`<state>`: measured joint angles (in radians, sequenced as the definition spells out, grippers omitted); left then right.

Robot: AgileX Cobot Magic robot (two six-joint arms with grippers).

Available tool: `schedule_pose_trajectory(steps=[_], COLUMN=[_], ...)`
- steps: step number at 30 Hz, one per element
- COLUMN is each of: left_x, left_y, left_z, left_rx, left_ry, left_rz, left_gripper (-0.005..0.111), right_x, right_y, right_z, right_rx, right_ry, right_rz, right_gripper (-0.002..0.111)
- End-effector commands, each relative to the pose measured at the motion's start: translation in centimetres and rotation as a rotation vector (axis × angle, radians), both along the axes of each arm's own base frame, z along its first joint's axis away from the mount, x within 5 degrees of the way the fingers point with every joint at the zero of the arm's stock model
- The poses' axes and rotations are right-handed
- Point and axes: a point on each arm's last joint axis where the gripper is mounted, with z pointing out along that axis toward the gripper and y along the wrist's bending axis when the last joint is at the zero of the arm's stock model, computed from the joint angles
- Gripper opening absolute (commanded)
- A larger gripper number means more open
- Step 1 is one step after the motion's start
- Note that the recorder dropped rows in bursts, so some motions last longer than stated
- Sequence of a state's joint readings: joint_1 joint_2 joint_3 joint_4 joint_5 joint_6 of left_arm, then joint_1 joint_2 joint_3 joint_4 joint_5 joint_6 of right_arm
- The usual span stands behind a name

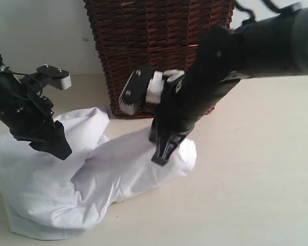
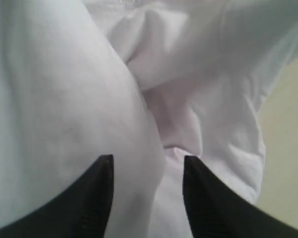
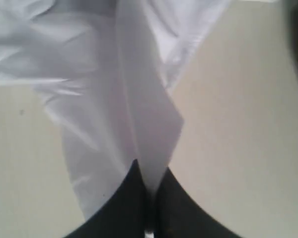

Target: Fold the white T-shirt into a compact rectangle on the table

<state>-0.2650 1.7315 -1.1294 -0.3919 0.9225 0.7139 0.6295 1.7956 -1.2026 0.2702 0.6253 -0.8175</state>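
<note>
Right fingers (image 3: 124, 208) are clamped tight on a fold of the shirt (image 1: 51, 195). Left fingers (image 2: 97, 198) sit spread apart, straddling a ridge of it. Shirt's all crumpled in a heap on the pale surface (image 1: 256, 179), just in front of the wicker basket (image 1: 159, 51).

**No legible writing in view**

No letters, labels or numbers can be read on the white T-shirt (image 1: 118, 174), plain white cloth in all three views, or on the wicker basket (image 1: 159, 46) at upper centre of the exterior view.
</note>
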Motion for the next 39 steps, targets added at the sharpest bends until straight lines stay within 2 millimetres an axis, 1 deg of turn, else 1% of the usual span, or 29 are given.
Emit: schedule_pose_trajectory(steps=[1,3,4,6,7,8,9,10,11,12,14,17,19,21,22,23,24,25,26,27,28,29,30,32,35,37,39], left_x=[-1.7,-3.2,-4.1,-6.1,-7.0,-7.6,-7.5,-7.0,-6.5,-5.7,-5.0,-5.2,-5.9,-7.7,-8.3,-9.4,-9.9,-10.8,-11.2,-11.6,-11.8,-12.1,-12.2,-12.3,-12.5,-12.6,-12.9], left_y=[-0.1,-0.7,-1.3,-3.1,-3.9,-4.6,-4.7,-4.6,-4.3,-4.0,-3.6,-3.3,-3.0,-1.9,-1.6,-1.0,-1.0,-0.9,-0.9,-1.0,-1.1,-1.3,-1.4,-1.3,-1.3,-1.3,-1.7], left_z=[2.6,3.0,2.7,1.0,0.0,-0.7,-0.9,-0.9,-0.4,0.9,3.0,6.5,8.6,12.3,13.2,14.6,15.0,15.7,16.0,16.1,16.0,16.0,16.0,16.1,16.1,16.1,16.1], left_rx=[-0.041,-0.09,-0.115,-0.117,-0.085,-0.014,0.045,0.152,0.195,0.24,0.236,0.162,0.112,0.041,0.022,-0.019,-0.046,-0.102,-0.126,-0.151,-0.161,-0.174,-0.188,-0.188,-0.192,-0.195,-0.245], left_ry=[-0.01,0.082,0.118,0.137,0.118,0.068,0.03,-0.032,-0.071,-0.14,-0.223,-0.355,-0.434,-0.58,-0.606,-0.643,-0.644,-0.636,-0.63,-0.612,-0.591,-0.569,-0.562,-0.569,-0.56,-0.547,-0.507], left_rz=[-0.092,-0.18,-0.208,-0.318,-0.383,-0.449,-0.467,-0.417,-0.364,-0.28,-0.216,-0.173,-0.152,-0.12,-0.101,-0.063,-0.054,-0.047,-0.046,-0.065,-0.076,-0.094,-0.101,-0.11,-0.112,-0.114,-0.114], left_gripper=[0.056,0.055,0.055,0.055,0.055,0.055,0.055,0.055,0.055,0.055,0.052,0.046,0.046,0.046,0.046,0.046,0.046,0.046,0.046,0.046,0.046,0.046,0.046,0.046,0.046,0.046,0.046], right_x=[0.5,0.0,-0.3,-0.6,-0.8,-1.0,-1.2,-1.7,-2.0,-2.7,-3.4,-4.2,-4.6,-5.5,-5.8,-6.6,-7.0,-7.7,-8.1,-8.6,-9.0,-9.2,-9.0,-8.5,-8.3,-8.5,-9.1], right_y=[-2.6,-2.9,-3.0,-3.1,-3.1,-3.0,-2.9,-2.7,-2.7,-2.6,-2.7,-3.2,-3.5,-4.1,-4.3,-4.8,-5.0,-5.4,-5.7,-6.1,-6.3,-6.5,-6.4,-6.0,-6.0,-6.2,-6.6], right_z=[5.1,6.8,7.4,8.1,8.4,9.1,9.6,11.0,11.7,13.6,15.5,17.7,18.9,21.8,22.7,24.3,25.2,26.7,27.5,28.8,29.5,30.1,30.0,29.3,29.1,29.3,29.8], right_rx=[0.121,0.154,0.178,0.201,0.218,0.247,0.265,0.288,0.292,0.317,0.36,0.412,0.438,0.514,0.536,0.564,0.578,0.612,0.639,0.681,0.7,0.722,0.729,0.694,0.667,0.673,0.686], right_ry=[-0.103,-0.14,-0.143,-0.148,-0.143,-0.144,-0.13,-0.115,-0.116,-0.137,-0.172,-0.219,-0.241,-0.286,-0.295,-0.322,-0.338,-0.355,-0.36,-0.369,-0.379,-0.378,-0.37,-0.343,-0.353,-0.359,-0.374], right_rz=[-0.206,-0.206,-0.213,-0.219,-0.225,-0.228,-0.231,-0.208,-0.195,-0.171,-0.16,-0.156,-0.164,-0.18,-0.185,-0.176,-0.169,-0.173,-0.183,-0.199,-0.201,-0.212,-0.224,-0.223,-0.225,-0.224,-0.221], right_gripper=[0.0,0.0,0.0,0.0,0.0,0.0,0.0,0.0,0.0,0.0,0.0,0.0,0.0,0.0,0.0,0.0,0.0,0.0,0.0,0.0,0.0,0.0,0.0,0.0,0.0,0.0,0.0])
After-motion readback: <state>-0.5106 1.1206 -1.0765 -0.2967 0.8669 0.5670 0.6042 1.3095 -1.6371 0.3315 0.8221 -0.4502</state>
